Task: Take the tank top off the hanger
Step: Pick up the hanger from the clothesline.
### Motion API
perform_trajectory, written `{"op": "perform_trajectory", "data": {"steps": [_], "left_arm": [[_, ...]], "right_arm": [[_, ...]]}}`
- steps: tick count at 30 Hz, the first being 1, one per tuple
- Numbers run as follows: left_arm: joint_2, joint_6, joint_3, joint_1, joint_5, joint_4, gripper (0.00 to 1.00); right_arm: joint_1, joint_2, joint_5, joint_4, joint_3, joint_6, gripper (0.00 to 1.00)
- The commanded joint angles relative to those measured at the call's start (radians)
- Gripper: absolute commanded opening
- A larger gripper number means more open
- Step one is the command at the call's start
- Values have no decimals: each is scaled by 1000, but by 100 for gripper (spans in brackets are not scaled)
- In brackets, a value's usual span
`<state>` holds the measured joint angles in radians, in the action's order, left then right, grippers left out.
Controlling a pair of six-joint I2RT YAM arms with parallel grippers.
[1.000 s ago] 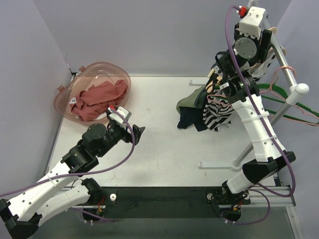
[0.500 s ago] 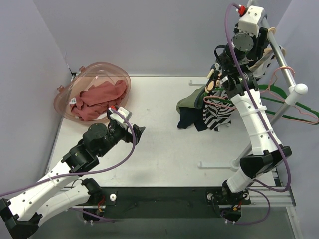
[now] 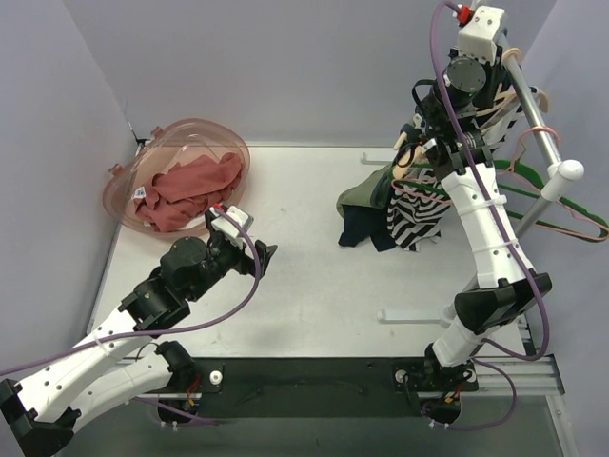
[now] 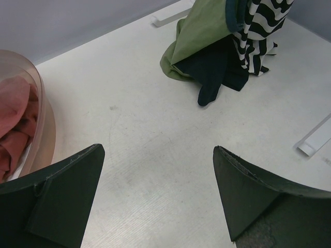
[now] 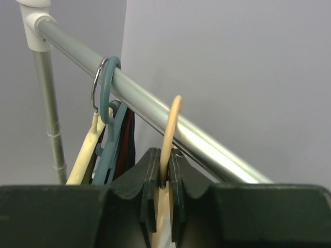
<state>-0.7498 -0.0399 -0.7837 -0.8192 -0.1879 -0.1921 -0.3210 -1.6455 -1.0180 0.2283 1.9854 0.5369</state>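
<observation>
A black-and-white striped tank top (image 3: 416, 217) hangs at the rack's left end, with an olive green garment (image 3: 366, 193) and a dark navy one (image 3: 360, 228) beside it; their hems rest on the table. All show in the left wrist view, the striped top (image 4: 258, 31) at the upper right. My right gripper (image 3: 473, 95) is high at the metal rail (image 5: 155, 111). It (image 5: 164, 173) is shut on the hook of a peach hanger (image 5: 170, 124) that curves over the rail. My left gripper (image 3: 263, 254) is open and empty above the table's middle-left, its fingertips (image 4: 72, 186) wide apart.
A pink translucent basket (image 3: 205, 126) holding red cloth (image 3: 186, 190) sits at the back left. Teal (image 5: 106, 124) and cream (image 5: 85, 152) hangers hang on the rail left of the peach hook. Empty green and pink hangers (image 3: 561, 205) hang at the rail's right. White rack feet (image 3: 419, 314) lie on the table.
My right wrist has moved up and back along the rail with the peach hanger hook in its jaws. The left arm has barely moved.
</observation>
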Motion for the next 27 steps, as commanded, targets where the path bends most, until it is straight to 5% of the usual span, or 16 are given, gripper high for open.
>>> {"op": "perform_trajectory", "data": {"steps": [1,27], "left_arm": [[20,11,-3,-3,-8,14,97],[44,18,3,-8,-15,13,97]], "right_arm": [[3,-3,38,91,69,34,1],[-88,-10,87,213,93,150,0]]}}
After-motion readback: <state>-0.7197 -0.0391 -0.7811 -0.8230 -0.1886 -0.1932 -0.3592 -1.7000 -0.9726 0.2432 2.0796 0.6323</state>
